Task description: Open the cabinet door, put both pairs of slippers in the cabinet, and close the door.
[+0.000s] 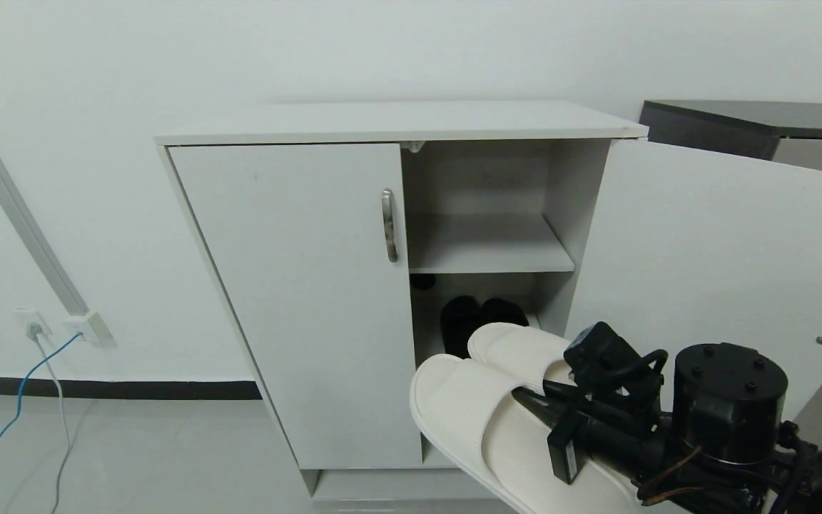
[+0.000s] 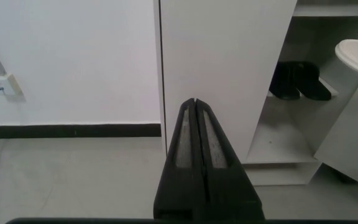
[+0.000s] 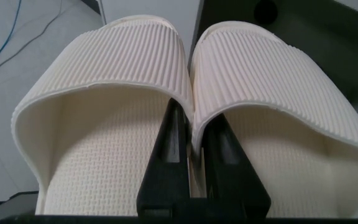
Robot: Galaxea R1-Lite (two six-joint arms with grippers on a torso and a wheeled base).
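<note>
The right gripper (image 1: 536, 401) (image 3: 191, 121) is clamped on the adjoining inner edges of a pair of cream ribbed fabric slippers (image 1: 475, 400) (image 3: 123, 74), holding them side by side just before the white two-door cabinet (image 1: 397, 123), toes toward its open right half. Inside, below the upper shelf (image 1: 486, 246), a pair of black slippers (image 1: 482, 315) (image 2: 300, 81) rests on the lower one; the right door (image 1: 703, 235) stands wide open, while the left door (image 1: 297, 300), with its metal bar handle (image 1: 389, 225), is shut. The left gripper (image 2: 194, 107), fingers pressed together on nothing, faces that shut door.

No legible text anywhere, seemingly.
</note>
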